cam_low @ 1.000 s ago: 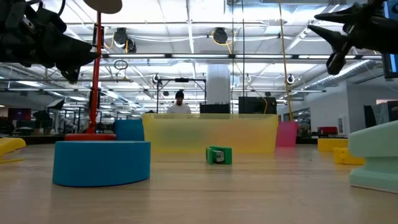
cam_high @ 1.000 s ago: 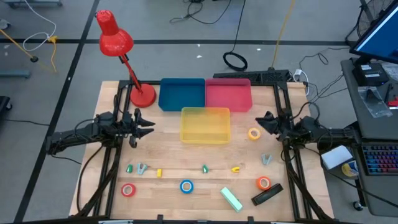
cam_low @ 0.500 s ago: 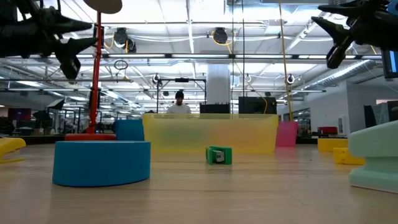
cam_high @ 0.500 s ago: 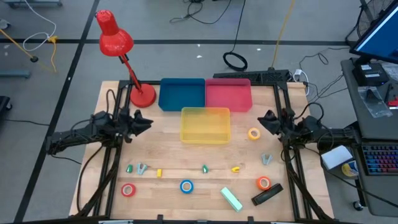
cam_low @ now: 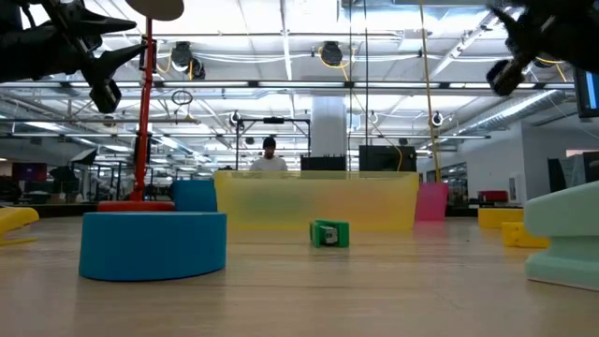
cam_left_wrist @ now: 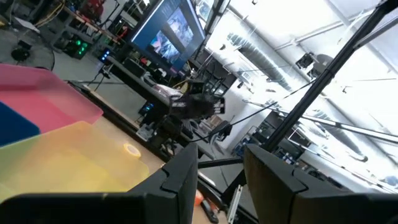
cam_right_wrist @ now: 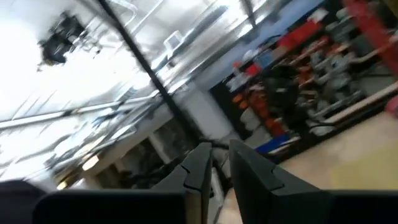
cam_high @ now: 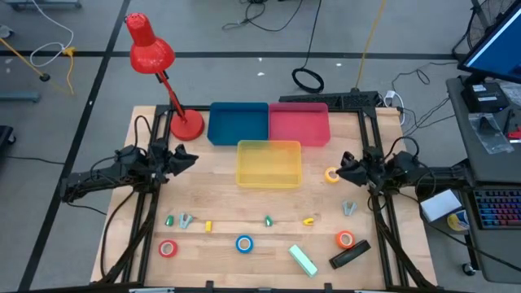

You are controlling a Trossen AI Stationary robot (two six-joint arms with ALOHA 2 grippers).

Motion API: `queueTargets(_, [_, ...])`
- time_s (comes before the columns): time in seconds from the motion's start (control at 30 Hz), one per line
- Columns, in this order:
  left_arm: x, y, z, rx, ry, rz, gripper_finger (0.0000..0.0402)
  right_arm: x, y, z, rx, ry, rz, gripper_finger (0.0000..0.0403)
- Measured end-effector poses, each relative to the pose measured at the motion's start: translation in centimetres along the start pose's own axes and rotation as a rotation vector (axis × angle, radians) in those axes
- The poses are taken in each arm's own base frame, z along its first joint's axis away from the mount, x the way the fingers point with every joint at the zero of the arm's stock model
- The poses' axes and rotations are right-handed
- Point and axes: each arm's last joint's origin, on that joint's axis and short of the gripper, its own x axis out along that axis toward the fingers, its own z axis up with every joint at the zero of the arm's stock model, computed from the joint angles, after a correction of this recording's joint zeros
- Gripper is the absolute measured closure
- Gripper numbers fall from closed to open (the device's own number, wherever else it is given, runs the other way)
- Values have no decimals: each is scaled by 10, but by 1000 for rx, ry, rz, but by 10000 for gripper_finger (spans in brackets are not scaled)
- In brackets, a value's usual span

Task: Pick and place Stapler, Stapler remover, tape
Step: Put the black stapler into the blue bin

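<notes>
- The left gripper (cam_high: 189, 157) hangs above the bench (cam_high: 220, 195) at its left edge, near the lamp base (cam_high: 187, 126). Its jaws are parted and grasp nothing.
- The red tape (cam_high: 168, 249) and blue tape (cam_high: 244, 243) lie flat along the near edge, untouched.
- Small staple removers (cam_high: 186, 220) sit in a loose row across the middle, none lifted.
- The blue bin (cam_high: 238, 122), pink bin (cam_high: 299, 122) and yellow bin (cam_high: 269, 163) all look bare inside, so I judge nothing has been placed yet.
- The green stapler (cam_high: 303, 260) and black stapler (cam_high: 350, 255) rest near the front, just apart.
- The right gripper (cam_high: 339, 170) is high above the bench. Its jaws are almost clenched, a slit between them, gripping nothing.
- The orange tape (cam_high: 344, 239) waits beside the black stapler.
- The whole sorting job seems still ahead.
</notes>
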Motion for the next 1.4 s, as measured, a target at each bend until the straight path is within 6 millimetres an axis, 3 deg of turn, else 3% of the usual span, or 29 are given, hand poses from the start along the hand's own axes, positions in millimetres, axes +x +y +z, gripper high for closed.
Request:
queueTargets(0.13, [0, 0, 0, -8, 0, 0, 268, 15, 19, 21, 2, 89, 90, 379])
queueTargets(0.4, [0, 0, 0, -8, 2, 2, 268, 67, 43, 52, -10, 375, 47, 401])
queueTargets(0.57, [0, 0, 0, -6, 2, 2, 268, 103, 53, 46, -20, 651, 41, 402])
queueTargets(0.73, [0, 0, 0, -2, 3, 3, 268, 121, 65, 24, 3, 993, -13, 402])
queueTargets(1.03, [0, 1, -1, -4, 7, 6, 268, 122, 106, -17, 28, 1432, -199, 403])
queueTargets(1.23, [0, 1, -1, 11, 8, 6, 268, 99, 127, -49, 103, 1671, -399, 403])
queueTargets(1.4, [0, 1, -1, 54, 8, 5, 268, 82, 131, -70, 126, 1758, -502, 403])
